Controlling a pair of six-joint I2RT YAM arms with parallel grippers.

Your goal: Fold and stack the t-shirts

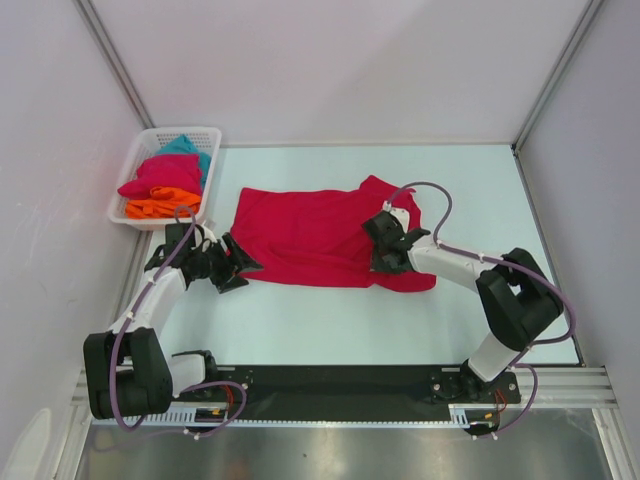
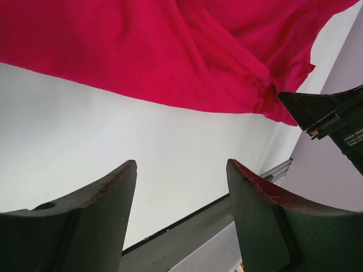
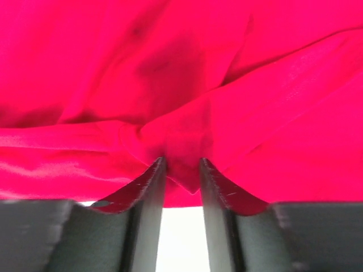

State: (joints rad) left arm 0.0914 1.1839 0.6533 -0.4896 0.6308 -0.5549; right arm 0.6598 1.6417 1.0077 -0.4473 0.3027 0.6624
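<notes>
lopsided hold on crimson shirt (image 1: 305, 235)
right gripper (image 3: 181, 165) pinches a thin fold; left gripper (image 2: 181, 164) gapes empty, hem just ahead of it, so pulling may bunch it.

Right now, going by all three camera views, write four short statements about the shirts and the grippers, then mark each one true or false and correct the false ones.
1. The right gripper pinches a fold of the crimson shirt. True.
2. The left gripper grips that shirt too. False: it is open, with the cloth ahead of its fingers.
3. The basket holds a teal shirt and an orange shirt. True.
4. The crimson shirt lies folded in the basket. False: it lies spread on the table.
</notes>
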